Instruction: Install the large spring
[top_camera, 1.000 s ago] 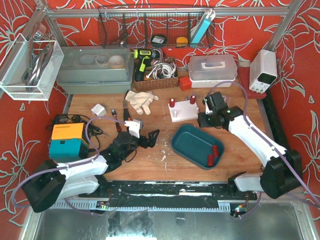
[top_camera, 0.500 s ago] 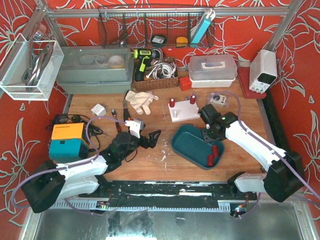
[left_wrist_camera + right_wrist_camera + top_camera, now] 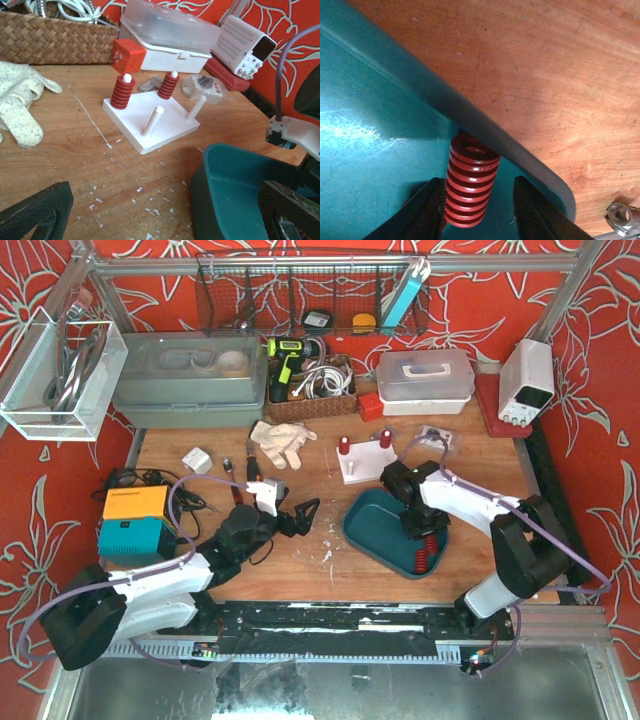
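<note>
Spanning the floor between red floral walls, a wooden table holds the work. At left, the left gripper hovers, jaws wide apart and empty. A white peg board carries two red springs. Further right, inside the teal tray, the right gripper straddles the large spring lying against the tray wall, fingers parted

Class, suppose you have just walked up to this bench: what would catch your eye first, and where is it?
A red spring sits against the wall of the teal tray, between the jaws of the right gripper. On the wooden table beside the tray, a white peg board carries two more red springs on its back posts, while its two front pegs stand bare.
</note>
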